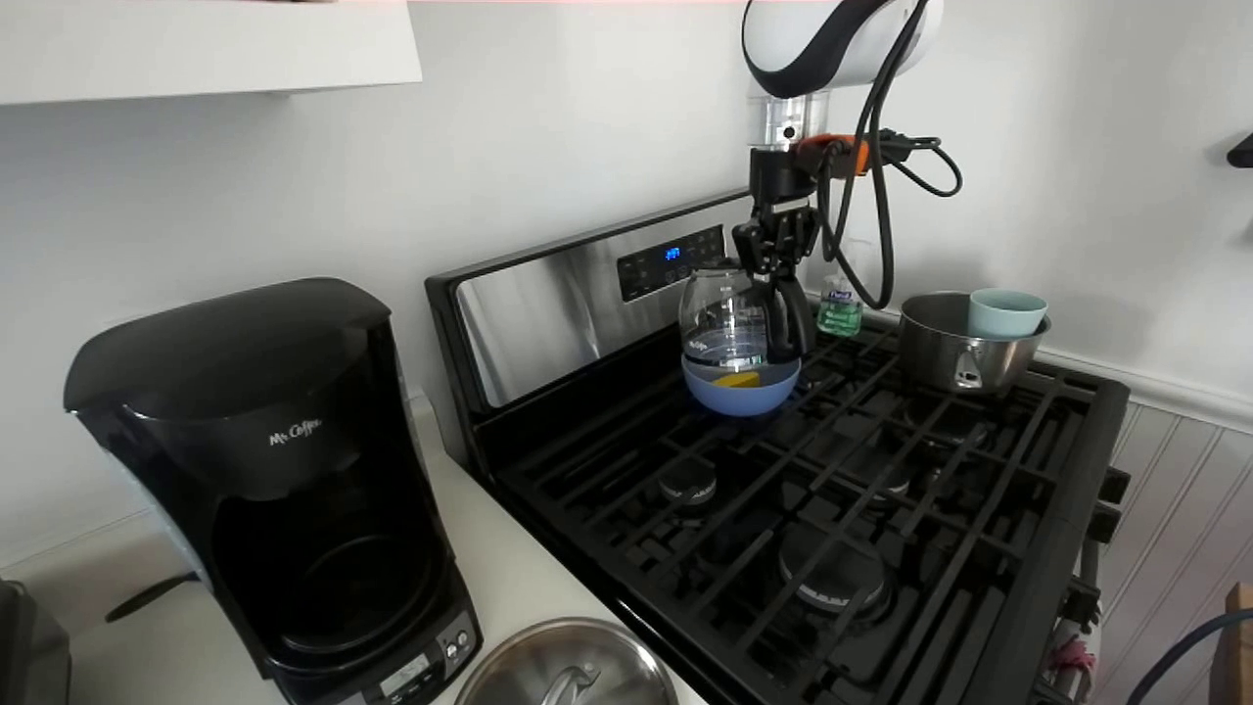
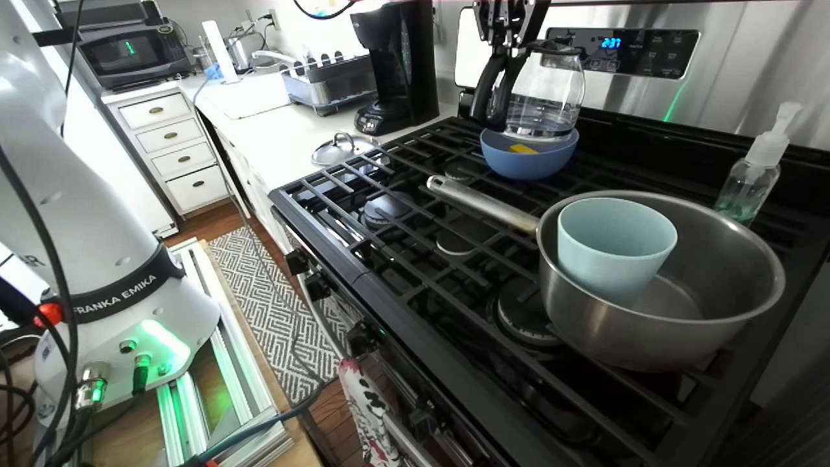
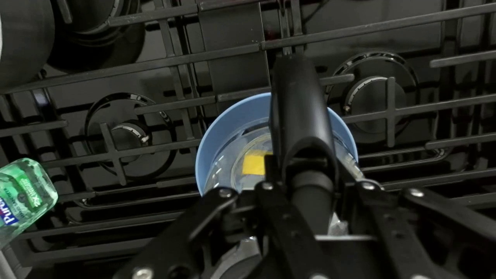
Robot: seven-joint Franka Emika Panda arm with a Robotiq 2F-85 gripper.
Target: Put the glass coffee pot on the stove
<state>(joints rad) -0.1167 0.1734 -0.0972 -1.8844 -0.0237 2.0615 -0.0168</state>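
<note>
A white arm (image 2: 97,243) lettered FRANKA EMIKA has a black pincer (image 1: 776,262).

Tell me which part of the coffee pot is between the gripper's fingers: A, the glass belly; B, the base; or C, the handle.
C: in the wrist view, the gripper has the black handle between its fingers.

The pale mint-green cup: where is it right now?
In an exterior view, the pale mint-green round cup sits right of centre, inside the silver metal saucepan, left of the clear pump bottle.
</note>
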